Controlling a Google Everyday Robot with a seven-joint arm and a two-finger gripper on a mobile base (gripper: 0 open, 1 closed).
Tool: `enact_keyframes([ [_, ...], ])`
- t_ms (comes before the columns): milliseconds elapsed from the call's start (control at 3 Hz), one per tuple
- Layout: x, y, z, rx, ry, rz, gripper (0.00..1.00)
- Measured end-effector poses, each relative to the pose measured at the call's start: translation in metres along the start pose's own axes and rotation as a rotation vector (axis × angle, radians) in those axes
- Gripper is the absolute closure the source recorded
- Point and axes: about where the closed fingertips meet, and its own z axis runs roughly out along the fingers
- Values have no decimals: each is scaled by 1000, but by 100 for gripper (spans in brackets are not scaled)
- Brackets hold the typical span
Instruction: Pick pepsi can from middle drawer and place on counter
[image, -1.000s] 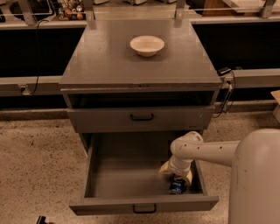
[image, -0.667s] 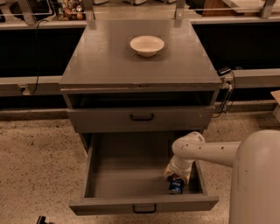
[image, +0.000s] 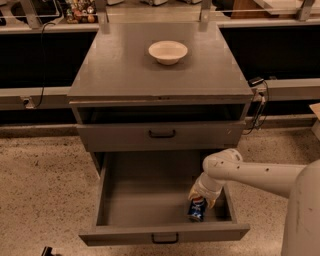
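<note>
The pepsi can (image: 197, 209), blue with a red-white-blue logo, sits in the front right corner of the pulled-out middle drawer (image: 145, 200), next to its right wall. My gripper (image: 202, 196) hangs straight down into the drawer on the white arm coming in from the right. It sits right on the top of the can and hides the can's upper end. The grey counter (image: 125, 65) is the cabinet top above and behind the drawer.
An off-white bowl (image: 168, 51) stands at the back middle of the counter. A shut drawer front with a black handle (image: 162, 133) lies above the open drawer. A dark cable and plug (image: 258, 102) hang at the cabinet's right side. A pale ledge with posts (image: 150, 15) runs behind.
The gripper has stayed over the can in the drawer's front right corner, shifting only slightly. The can has shifted slightly left; the drawer has not visibly moved.
</note>
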Motion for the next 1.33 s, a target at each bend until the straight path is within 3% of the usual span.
enact_keyframes([
  [333, -3, -5, -9, 23, -9, -8, 87],
  [667, -1, -11, -50, 106, -23, -4, 100],
  [1000, -5, -16, -134, 237, -26, -46, 100],
  [1333, -8, -24, -222, 320, 7, -135, 100],
])
